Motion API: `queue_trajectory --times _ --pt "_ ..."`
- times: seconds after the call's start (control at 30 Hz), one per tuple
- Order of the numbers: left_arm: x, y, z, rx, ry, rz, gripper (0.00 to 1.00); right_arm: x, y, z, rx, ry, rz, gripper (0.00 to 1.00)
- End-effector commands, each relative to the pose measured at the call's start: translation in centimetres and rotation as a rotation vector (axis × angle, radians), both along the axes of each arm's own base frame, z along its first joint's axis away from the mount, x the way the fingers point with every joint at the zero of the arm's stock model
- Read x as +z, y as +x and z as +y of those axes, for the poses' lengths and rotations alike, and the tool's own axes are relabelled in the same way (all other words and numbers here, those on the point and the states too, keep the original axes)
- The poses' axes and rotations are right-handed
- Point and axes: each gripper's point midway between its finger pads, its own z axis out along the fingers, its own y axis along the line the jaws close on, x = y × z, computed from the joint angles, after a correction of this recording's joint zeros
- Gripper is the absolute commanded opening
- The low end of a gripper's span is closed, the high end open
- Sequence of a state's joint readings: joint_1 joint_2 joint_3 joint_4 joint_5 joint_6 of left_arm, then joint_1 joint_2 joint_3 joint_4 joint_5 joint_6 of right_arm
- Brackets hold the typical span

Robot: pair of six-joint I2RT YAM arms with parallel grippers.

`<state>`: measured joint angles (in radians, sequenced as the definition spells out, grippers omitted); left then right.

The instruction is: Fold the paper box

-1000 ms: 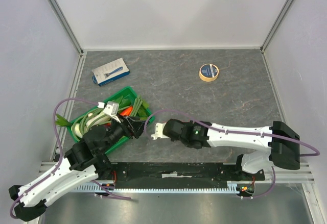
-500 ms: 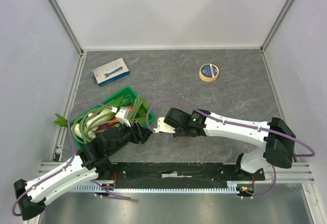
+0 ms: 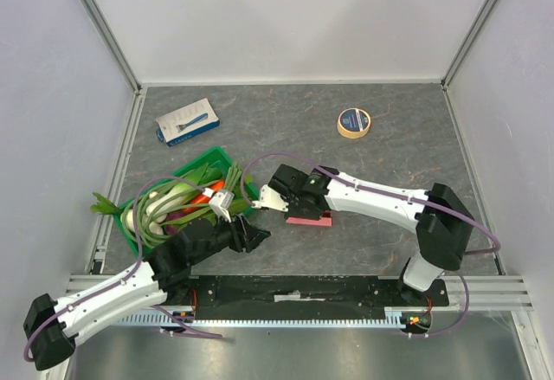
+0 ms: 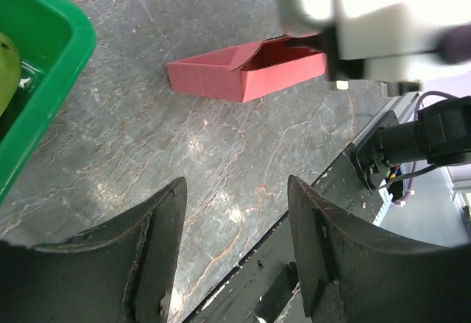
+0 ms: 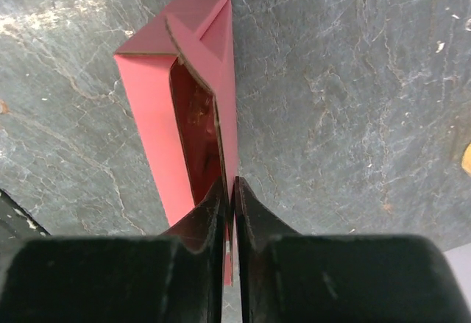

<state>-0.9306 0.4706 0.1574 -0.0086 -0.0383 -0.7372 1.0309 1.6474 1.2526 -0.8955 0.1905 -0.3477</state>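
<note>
The paper box [image 3: 312, 219] is a pink-salmon long rectangular box lying on the grey table, its top open and an end flap folded in. It also shows in the left wrist view [image 4: 243, 73] and the right wrist view [image 5: 158, 124]. My right gripper [image 3: 300, 209] is shut on the box's long side wall, one finger inside and one outside [image 5: 228, 187]. My left gripper [image 3: 257, 235] is open and empty [image 4: 235, 187], low over the table, a short way to the near left of the box and apart from it.
A green crate [image 3: 214, 153] of vegetables stands left of the box, its corner in the left wrist view [image 4: 51, 65]. A blue-and-white flat package [image 3: 187, 121] lies at the back left. A tape roll [image 3: 353, 123] lies at the back right. The black front rail [image 3: 294, 289] runs on the near side of the left gripper.
The right gripper has turned nearly on the spot, and the pink box now shows under it. The left gripper has come down, and a little right and toward the near side.
</note>
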Motion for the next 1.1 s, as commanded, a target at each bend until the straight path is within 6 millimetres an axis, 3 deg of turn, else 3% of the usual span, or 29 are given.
queue_trajectory --times 0.0,0.13,0.27,0.37,0.43,0.47,0.53,0.57,0.6,0.97,1.07 --pt "2.4 0.3 -1.2 -0.025 -0.079 -0.040 0.63 -0.2 1.2 0.1 0.000 -0.019 0.014 0.14" --pt "2.7 0.6 -1.3 -0.024 -0.070 -0.049 0.64 1.1 2.9 0.2 -0.022 0.011 -0.033 0.23" --pt "2.4 0.7 -1.7 -0.034 -0.051 -0.049 0.64 1.8 3.6 0.5 -0.022 0.047 -0.043 0.22" --pt "1.9 0.0 -2.9 -0.108 -0.047 -0.024 0.60 1.4 3.4 0.7 -0.014 0.054 -0.019 0.20" --pt "2.6 -0.4 -4.3 -0.167 -0.104 -0.032 0.55 1.1 3.3 0.8 -0.016 0.052 -0.012 0.21" --pt "1.5 -0.8 -4.9 -0.203 -0.092 0.006 0.53 1.2 3.3 0.9 -0.016 0.056 -0.015 0.22" --pt "2.0 -0.6 -6.0 -0.227 -0.124 -0.001 0.46 1.5 3.5 1.0 -0.022 0.065 -0.020 0.23" --pt "0.7 -0.7 -6.4 -0.245 -0.090 0.034 0.43 1.7 3.6 1.1 -0.025 0.071 -0.024 0.23" --pt "1.1 -0.5 -7.0 -0.253 -0.095 0.029 0.40 1.9 3.6 1.1 -0.029 0.078 -0.026 0.23" --pt "0.2 1.7 -11.7 -0.201 -0.101 0.025 0.24 2.6 3.6 1.7 -0.041 0.135 -0.013 0.20" --pt "0.1 2.3 -11.4 -0.099 -0.095 -0.002 0.22 3.0 3.6 2.2 -0.059 0.185 -0.009 0.20"
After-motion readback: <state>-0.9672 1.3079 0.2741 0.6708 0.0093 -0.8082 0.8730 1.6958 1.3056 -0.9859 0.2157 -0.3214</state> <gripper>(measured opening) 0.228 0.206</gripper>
